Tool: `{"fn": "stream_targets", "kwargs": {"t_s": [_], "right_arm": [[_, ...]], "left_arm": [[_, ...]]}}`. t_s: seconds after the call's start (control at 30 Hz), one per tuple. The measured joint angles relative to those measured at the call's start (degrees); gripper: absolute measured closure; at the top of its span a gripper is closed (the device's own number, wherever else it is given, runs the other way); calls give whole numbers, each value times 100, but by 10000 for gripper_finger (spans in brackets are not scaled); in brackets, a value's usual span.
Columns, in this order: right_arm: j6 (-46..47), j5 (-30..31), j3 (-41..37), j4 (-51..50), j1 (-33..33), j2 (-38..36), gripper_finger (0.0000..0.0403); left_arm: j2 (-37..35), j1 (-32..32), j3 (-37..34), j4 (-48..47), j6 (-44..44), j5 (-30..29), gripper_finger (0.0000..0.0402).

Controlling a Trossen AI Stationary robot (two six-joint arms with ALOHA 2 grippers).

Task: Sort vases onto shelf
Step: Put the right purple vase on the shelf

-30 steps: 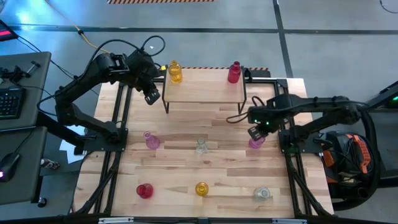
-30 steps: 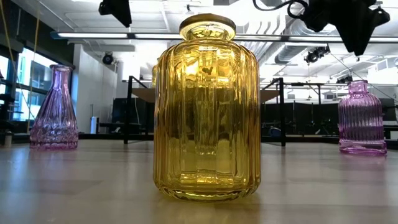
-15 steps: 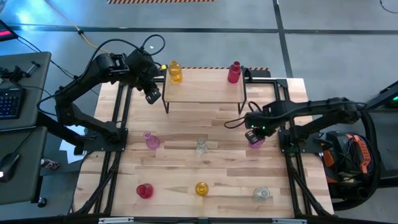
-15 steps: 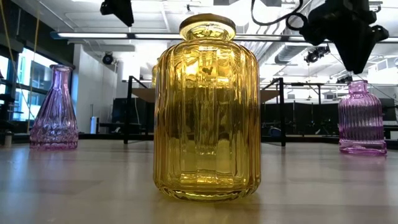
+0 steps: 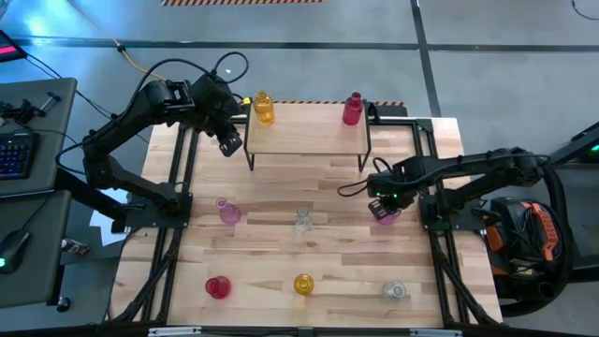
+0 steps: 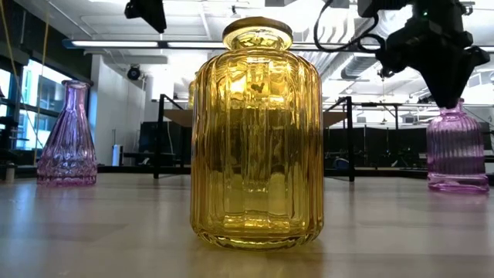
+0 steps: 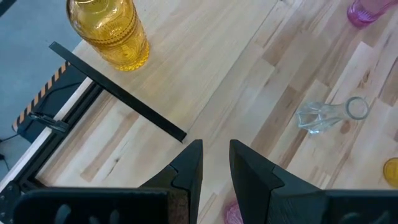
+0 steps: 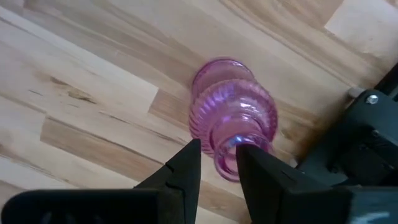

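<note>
The shelf [image 5: 307,131] stands at the table's far middle, with a yellow vase [image 5: 264,108] on its left end and a red one [image 5: 352,109] on its right end. On the table at the right stands a pink vase [image 5: 386,215]. My right gripper [image 8: 217,158] points down over it, open, a finger on each side of the neck's top [image 8: 227,155]. My left gripper [image 7: 216,162] hangs beside the shelf's left end, its fingers a little apart with nothing between them. My right gripper comes at the pink vase from above, pointing down, and the rim of the neck [image 8: 231,163] sits in the gap between its fingertips. I cannot tell whether a finger touches the glass. The vase stands upright on the table.
More vases stand on the table: pink [image 5: 227,212] at the left, clear [image 5: 301,220] in the middle, and red [image 5: 217,286], yellow [image 5: 303,284] and clear [image 5: 394,291] along the near edge. Black frame rails run along both sides of the table.
My right gripper has come down onto the pink vase's neck, pointing down all the while, with the gap between its fingers unchanged. In the low view the pink vase has shifted a little toward the table's right edge.
</note>
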Motion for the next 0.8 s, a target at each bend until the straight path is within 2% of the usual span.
{"fn": "stream_targets", "kwargs": {"t_s": [0.2, 0.43, 0.8], "right_arm": [[115, -14, -142, 126, 0, -17, 317], [130, -14, -148, 118, 0, -10, 392], [141, -23, 16, 52, -1, 33, 397]], "left_arm": [[0, 0, 2, 4, -3, 0, 330], [0, 0, 2, 129, 0, 0, 330], [0, 0, 2, 127, 8, 0, 330]]}}
